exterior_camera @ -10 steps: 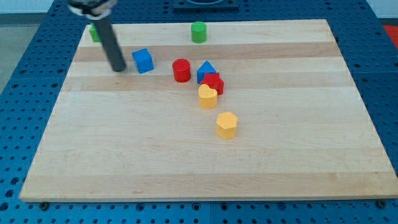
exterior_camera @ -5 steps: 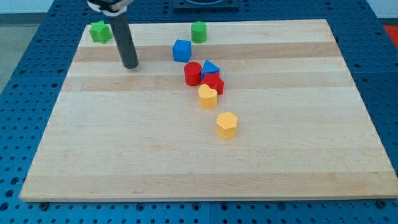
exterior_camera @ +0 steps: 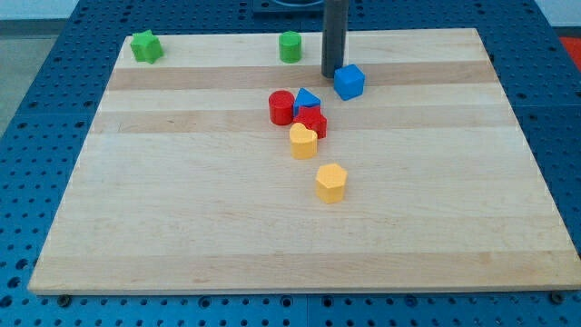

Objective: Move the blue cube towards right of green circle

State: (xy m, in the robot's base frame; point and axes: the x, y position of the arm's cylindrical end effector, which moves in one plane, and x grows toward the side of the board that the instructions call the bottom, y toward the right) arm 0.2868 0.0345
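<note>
The blue cube (exterior_camera: 349, 82) lies on the wooden board near the view's top, to the right of and a little below the green circle (exterior_camera: 290, 46). My tip (exterior_camera: 332, 74) stands just left of the blue cube, touching or nearly touching its upper left side, between the cube and the green circle.
A red cylinder (exterior_camera: 281, 107), a blue triangle (exterior_camera: 308, 99), a red block (exterior_camera: 313, 121) and a yellow block (exterior_camera: 303, 141) cluster below the cube. A yellow hexagon (exterior_camera: 331, 183) lies lower. A green star (exterior_camera: 144, 46) sits at the top left corner.
The blue cube has moved right, from left of the red cylinder to right of the green circle. My tip moved from the board's left to beside the cube. The red cylinder shifted right.
</note>
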